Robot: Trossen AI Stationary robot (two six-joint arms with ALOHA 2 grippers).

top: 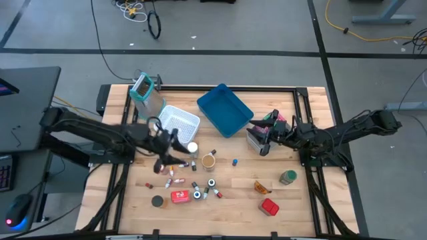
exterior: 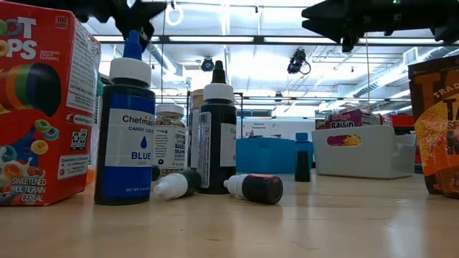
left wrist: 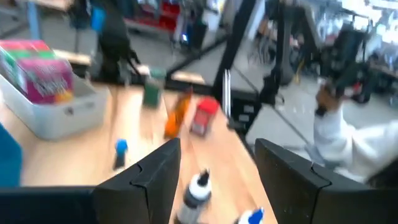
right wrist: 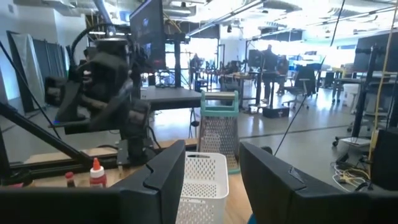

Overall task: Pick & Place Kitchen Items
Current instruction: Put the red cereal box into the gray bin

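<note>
Small bottles, a jar, a red tin, a red packet and a green-lidded jar lie scattered on the wooden table. In the low view a blue bottle and a black bottle stand upright, with two small bottles lying on their sides. My left gripper hovers open above the bottles beside the white basket; its wrist view shows a white-capped bottle below the open fingers. My right gripper is open and empty at the grey bin, which holds pink packets.
A blue tray sits at the table's far middle, and a teal-topped grater stands at the far left corner. A cereal box and a brown packet stand close to the low camera. Bare wood shows along the near edge.
</note>
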